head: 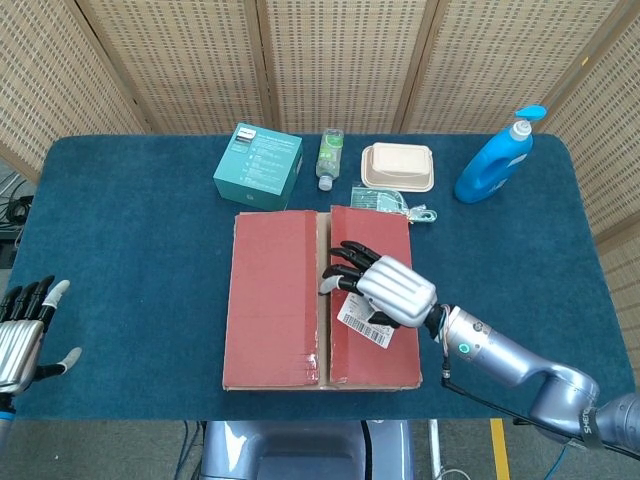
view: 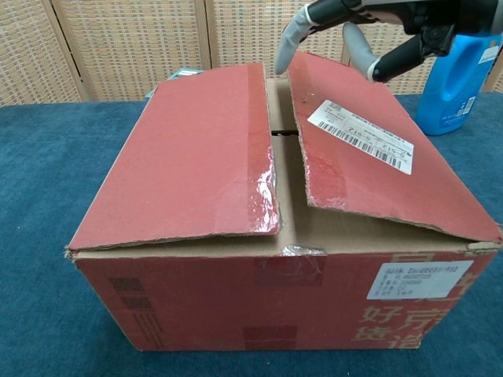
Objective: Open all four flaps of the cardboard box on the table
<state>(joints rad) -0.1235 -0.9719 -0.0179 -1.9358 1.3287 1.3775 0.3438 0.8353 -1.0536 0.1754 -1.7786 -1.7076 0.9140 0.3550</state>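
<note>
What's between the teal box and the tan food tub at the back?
A small green bottle lies between the teal box and the tub, seen in the head view.

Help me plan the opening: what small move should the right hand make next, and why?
Probably hook the right hand fingertips under the right flap's inner edge and lift outward. The hand hovers over that edge, the flap already sits raised above the gap, and the left flap is untouched.
</note>
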